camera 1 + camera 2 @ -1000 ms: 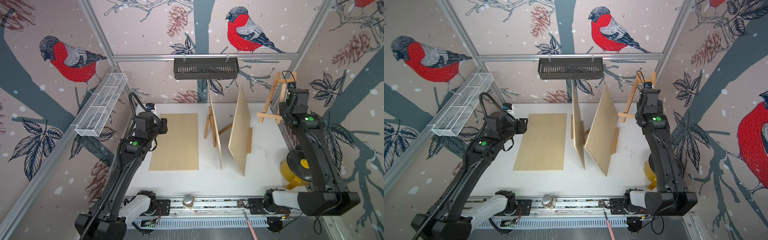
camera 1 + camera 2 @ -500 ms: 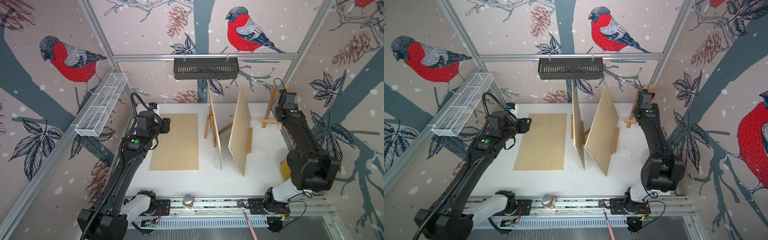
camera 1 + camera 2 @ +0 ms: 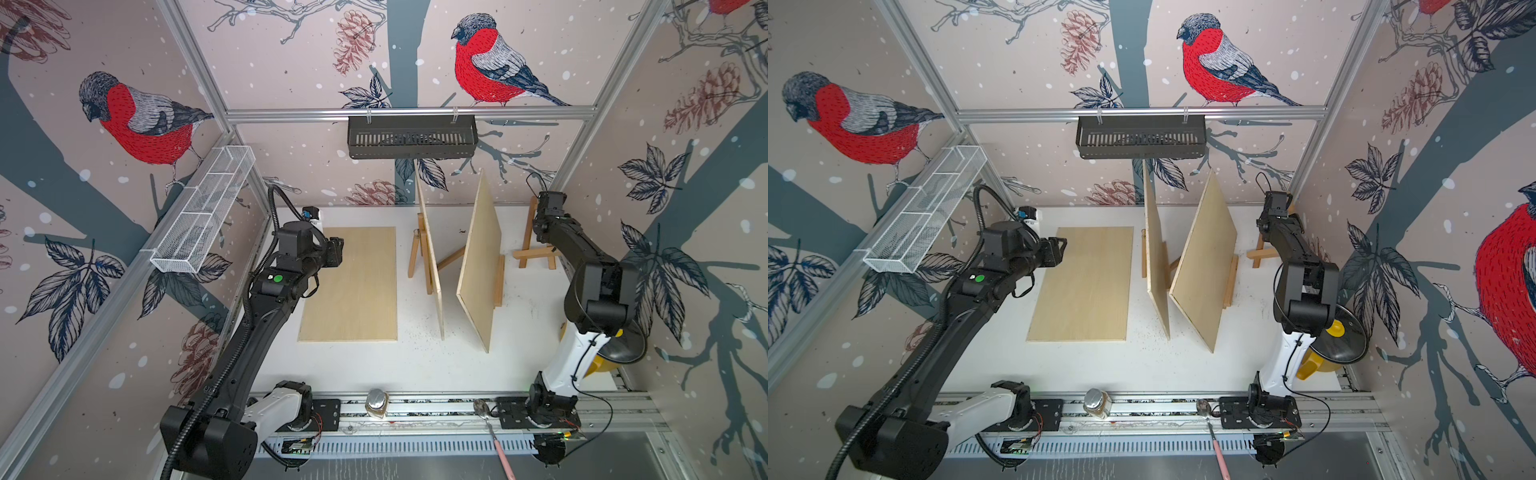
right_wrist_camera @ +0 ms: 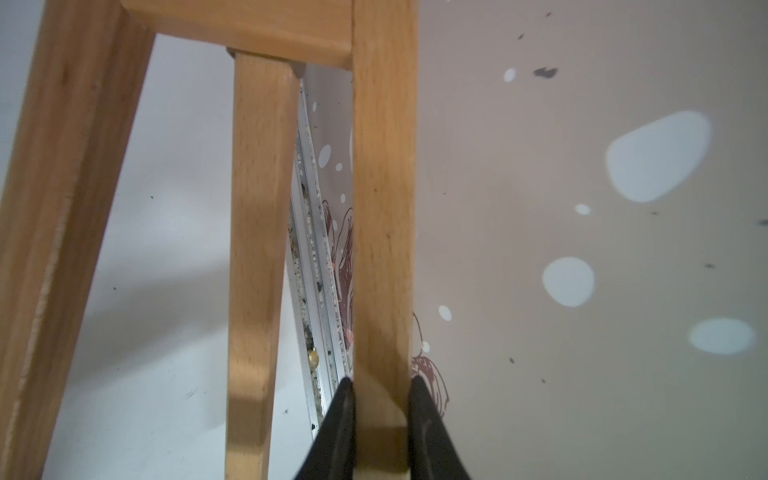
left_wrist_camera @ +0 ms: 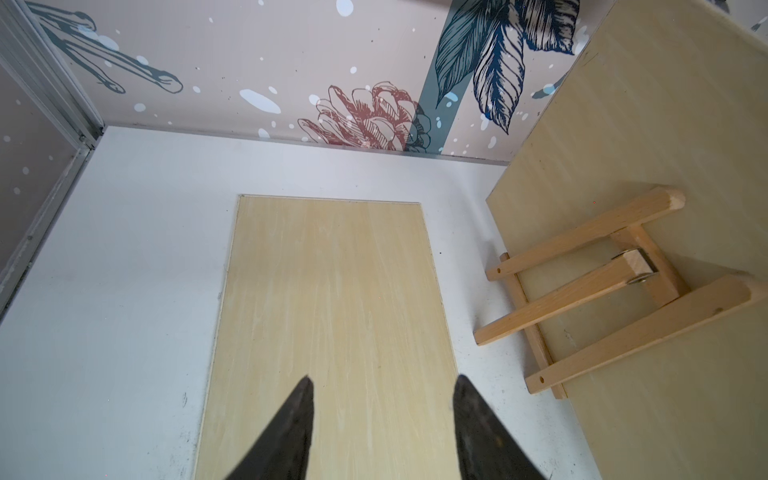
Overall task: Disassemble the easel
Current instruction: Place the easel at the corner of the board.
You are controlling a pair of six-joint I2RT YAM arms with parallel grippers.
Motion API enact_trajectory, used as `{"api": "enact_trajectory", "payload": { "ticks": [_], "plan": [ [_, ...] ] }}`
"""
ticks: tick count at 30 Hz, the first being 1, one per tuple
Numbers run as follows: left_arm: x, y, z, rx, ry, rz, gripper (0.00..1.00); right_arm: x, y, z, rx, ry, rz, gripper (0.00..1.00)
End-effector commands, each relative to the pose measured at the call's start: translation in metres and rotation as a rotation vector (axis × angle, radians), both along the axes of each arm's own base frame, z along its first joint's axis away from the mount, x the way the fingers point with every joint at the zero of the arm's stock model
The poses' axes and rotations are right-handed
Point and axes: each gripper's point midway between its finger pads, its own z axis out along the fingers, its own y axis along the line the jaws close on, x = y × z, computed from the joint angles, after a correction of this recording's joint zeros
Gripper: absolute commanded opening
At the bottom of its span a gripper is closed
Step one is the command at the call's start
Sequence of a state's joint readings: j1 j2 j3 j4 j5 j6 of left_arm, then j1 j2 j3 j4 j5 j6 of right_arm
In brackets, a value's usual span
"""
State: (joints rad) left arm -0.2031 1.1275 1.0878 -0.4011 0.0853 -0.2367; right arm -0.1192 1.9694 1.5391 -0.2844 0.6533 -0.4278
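Trouble is likeliest at the grip itself. The bare wooden easel is at the far right of the bench, close against the side wall; I cannot tell whether its feet are touching the bench. The right tool is pinching only one outer post, with its jaws pressed onto the wood from both sides. The centre leg hangs free just beside that post.

Held by one post and off-centre, the frame would probably twist in the pinch if it is lifted or turned quickly. The free leg looks hinged, so it could swing out and catch on something. With the wall so near, a small turn the wrong way may knock the post against it and loosen the hold.

Farther out, two panels stand propped on their own frames mid-bench. A wide sweep inward could tip the nearer one, and they stand close enough that it might knock over the other.

The left tool is spread and empty over the flat panel, well apart from the easel. From there I judge it could neither steady the frame nor catch a slip.
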Motion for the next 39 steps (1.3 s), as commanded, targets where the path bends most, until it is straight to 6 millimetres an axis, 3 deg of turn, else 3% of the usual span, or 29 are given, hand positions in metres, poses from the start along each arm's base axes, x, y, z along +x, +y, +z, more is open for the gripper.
{"api": "enact_trajectory", "payload": {
  "ticks": [1, 6, 16, 26, 29, 31, 34, 39],
  "plan": [
    [0.007, -0.003, 0.003, -0.009, -0.02, -0.01, 0.53, 0.017, -0.007, -0.001, -0.013, -0.049, 0.017, 0.03],
    [0.013, -0.001, -0.008, 0.008, 0.009, 0.002, 0.53, 0.029, -0.011, -0.025, 0.046, -0.034, 0.07, 0.03],
    [0.017, 0.005, -0.018, 0.043, 0.042, 0.036, 0.52, 0.053, 0.002, -0.066, 0.146, -0.007, 0.217, 0.04],
    [0.02, 0.007, -0.025, 0.056, 0.065, 0.048, 0.52, 0.066, -0.009, -0.089, 0.193, -0.015, 0.266, 0.05],
    [0.022, 0.007, -0.029, 0.059, 0.077, 0.049, 0.52, 0.069, -0.01, -0.095, 0.186, -0.008, 0.266, 0.1],
    [0.024, 0.006, -0.032, 0.055, 0.084, 0.044, 0.52, 0.07, -0.013, -0.101, 0.188, -0.007, 0.259, 0.24],
    [0.026, 0.002, -0.034, 0.045, 0.093, 0.032, 0.52, 0.07, -0.014, -0.108, 0.198, -0.008, 0.255, 0.34],
    [0.03, -0.004, -0.034, 0.032, 0.106, 0.003, 0.51, 0.073, -0.011, -0.104, 0.226, -0.042, 0.254, 0.38]
  ]
}}
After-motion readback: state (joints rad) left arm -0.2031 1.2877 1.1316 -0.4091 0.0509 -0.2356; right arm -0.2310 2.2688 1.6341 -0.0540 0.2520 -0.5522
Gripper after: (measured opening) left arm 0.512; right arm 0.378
